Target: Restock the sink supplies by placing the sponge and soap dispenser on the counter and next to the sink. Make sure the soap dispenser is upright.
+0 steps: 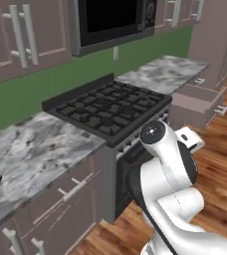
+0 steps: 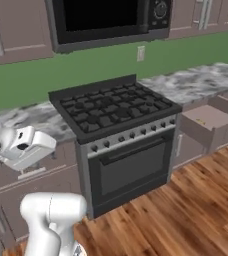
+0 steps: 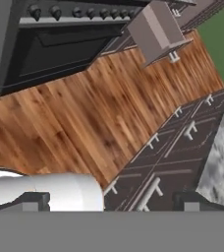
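The gripper [image 3: 111,202] is held spread and apparently empty above the wood floor [image 3: 84,113], between the stove [image 3: 45,44] and a counter [image 3: 222,162].

We see the stove [image 1: 110,107] from behind the arm in both base views, left and right; our hand view looks down across the wood floor [image 3: 84,113], rolled.
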